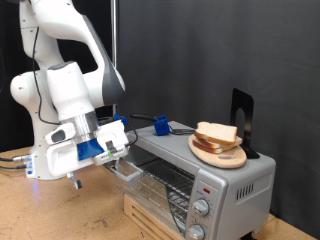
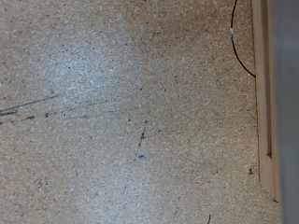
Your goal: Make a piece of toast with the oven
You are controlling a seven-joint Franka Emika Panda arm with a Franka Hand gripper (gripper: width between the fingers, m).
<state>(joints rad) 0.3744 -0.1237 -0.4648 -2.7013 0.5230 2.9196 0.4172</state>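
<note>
The bread slices (image 1: 217, 135) rest on a wooden plate (image 1: 219, 155) atop the silver toaster oven (image 1: 205, 180), at 3 o'clock in the exterior view. The oven's 2 knobs (image 1: 201, 210) face front. The gripper (image 1: 75, 180) hangs at 8 o'clock; how wide its fingers stand cannot be told. The wrist view shows speckled tabletop (image 2: 112, 112) and a black cable (image 2: 239, 47).

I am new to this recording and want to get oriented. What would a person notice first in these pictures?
First, the large white robot arm filling the exterior view's left, its gripper low over the speckled wooden table. Next, the silver oven at the exterior view's right, its glass door dropped open, with bread slices on a wooden plate on its roof. The wrist view shows bare tabletop and a thin black cable.
</note>
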